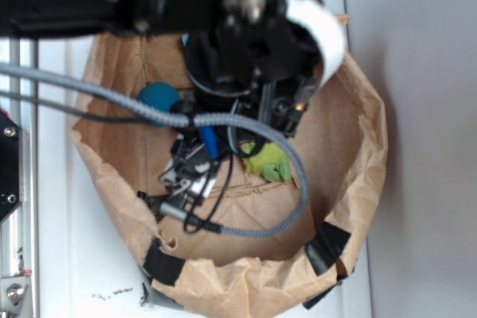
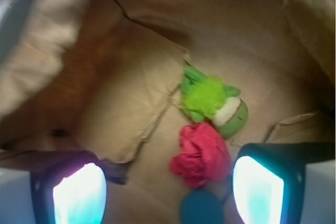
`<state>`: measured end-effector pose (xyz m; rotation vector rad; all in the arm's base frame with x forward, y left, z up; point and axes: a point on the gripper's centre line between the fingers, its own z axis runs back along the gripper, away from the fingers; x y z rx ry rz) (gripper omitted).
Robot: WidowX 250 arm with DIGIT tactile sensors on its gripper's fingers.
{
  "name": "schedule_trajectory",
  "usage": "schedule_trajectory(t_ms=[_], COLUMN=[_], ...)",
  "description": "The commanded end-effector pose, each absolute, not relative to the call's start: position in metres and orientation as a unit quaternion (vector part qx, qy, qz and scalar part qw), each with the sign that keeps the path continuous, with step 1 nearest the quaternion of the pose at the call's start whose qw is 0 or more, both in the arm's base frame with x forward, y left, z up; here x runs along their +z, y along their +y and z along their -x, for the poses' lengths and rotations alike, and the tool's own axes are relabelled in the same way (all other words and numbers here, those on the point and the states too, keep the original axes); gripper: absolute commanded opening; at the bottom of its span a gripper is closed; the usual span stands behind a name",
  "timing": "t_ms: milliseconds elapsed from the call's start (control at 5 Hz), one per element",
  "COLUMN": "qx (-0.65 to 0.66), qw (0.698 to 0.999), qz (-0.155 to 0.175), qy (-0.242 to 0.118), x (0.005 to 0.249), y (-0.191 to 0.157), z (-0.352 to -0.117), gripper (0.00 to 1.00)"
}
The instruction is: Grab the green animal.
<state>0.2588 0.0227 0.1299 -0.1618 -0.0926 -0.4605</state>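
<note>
Fingertips (image 2: pixel 79 195) fill the bottom corners of our wrist view, spread wide apart with nothing between them, so our hand (image 2: pixel 168 192) is open and empty. Green animal (image 2: pixel 212 100) lies on the brown paper floor ahead of the hand, slightly toward the right finger, not touching either one. It is on its side, fuzzy lime body up, pale face with a green edge pointing to the right finger's side. Red cloth ball (image 2: pixel 202 153) sits just beside the frog on the near side, between it and the hand, touching or nearly touching; we can't tell which. Blue ball (image 2: pixel 202 208) is closest to the hand, right between the fingers at the frame's bottom edge, just behind the red one.

All of it sits inside a brown paper bag (image 1: pixel 358 184) with rolled-down walls patched with black tape (image 1: pixel 164 262). From the exterior view the arm and a grey cable (image 1: pixel 223 121) hide most of the bag floor; the frog shows only as a green patch under the hand. Bag stands on a white tabletop (image 1: pixel 67 273).
</note>
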Motion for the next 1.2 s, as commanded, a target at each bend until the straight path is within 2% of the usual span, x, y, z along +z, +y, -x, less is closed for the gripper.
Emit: schedule_trajectory(t_ms=[0,200,400,800,1000], qx=[-0.237,-0.237,-0.236,-0.237,-0.199], qw=[0.967,0.967,0.965,0.966,0.975], qz=[0.070,0.070,0.069,0.008,-0.041], qy=[-0.064,-0.064,-0.095,-0.100,-0.088], x=[0.140,0.140,0.113,0.041,0.004], y=[0.021,0.021,0.018,0.019,0.020], z=[-0.264,-0.264,-0.283,-0.299,-0.319], gripper=[1.00,1.00,1.00,1.00,1.00])
